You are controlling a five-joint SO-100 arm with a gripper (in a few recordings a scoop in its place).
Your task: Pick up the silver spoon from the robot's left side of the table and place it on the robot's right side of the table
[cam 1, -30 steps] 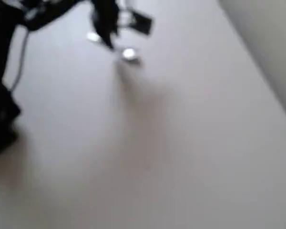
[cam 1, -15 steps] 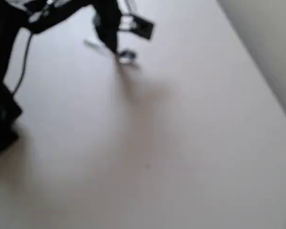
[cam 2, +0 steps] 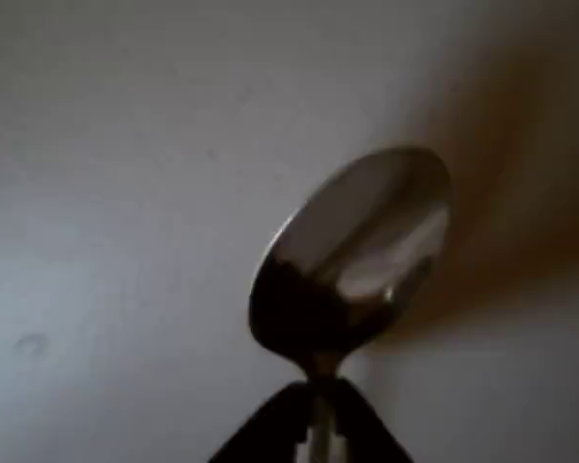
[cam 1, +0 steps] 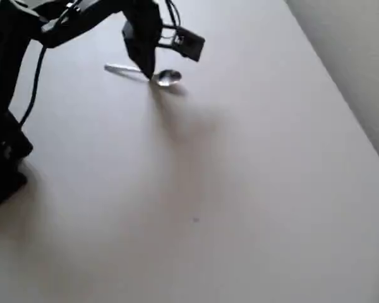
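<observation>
Closest to us in the wrist view, we see the two black tips of the gripper (cam 2: 317, 424) at the bottom edge, pinched tight on the thin neck of the silver spoon (cam 2: 357, 256). Just past the tips, the spoon's shiny oval bowl points up and to the right in that picture, with its hollow side facing us. The low part of the bowl looks dark and the top part looks pale. Behind the bowl we see the plain white table (cam 2: 116, 145), and a soft brown shadow falls on it to the right of the bowl. In the overhead view, we start at the near, bottom part, where the white table (cam 1: 240, 208) is bare. A long grey shadow runs up it toward the arm. Farther up, near the top left, we see the gripper (cam 1: 149, 71) pointing down, clamped on the silver spoon (cam 1: 167, 77). The bowl sticks out to the right of the gripper and the slim handle sticks out to the left. We cannot tell if the spoon is touching the table or just above it. The black arm (cam 1: 63, 19) reaches in from the left edge.
</observation>
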